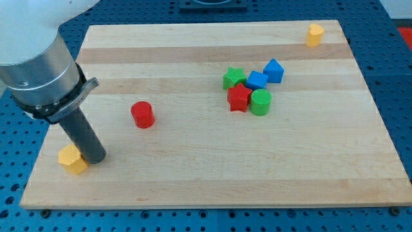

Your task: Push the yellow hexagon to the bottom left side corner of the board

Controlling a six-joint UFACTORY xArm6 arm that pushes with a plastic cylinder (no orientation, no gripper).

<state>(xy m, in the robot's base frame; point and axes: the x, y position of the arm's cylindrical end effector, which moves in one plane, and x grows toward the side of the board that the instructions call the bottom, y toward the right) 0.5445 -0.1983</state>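
A yellow hexagon [73, 160] lies near the bottom left corner of the wooden board [212, 174]. My tip [94, 157] rests on the board right beside it, touching or almost touching its right side. A second yellow block [314, 35] stands at the board's top right corner.
A red cylinder [142, 115] stands right of and above my tip. A cluster sits right of centre: a green star [234, 78], a red star [239, 98], a green cylinder [260, 102] and two blue blocks [257, 80], [273, 70]. The arm's grey body [38, 71] covers the board's left edge.
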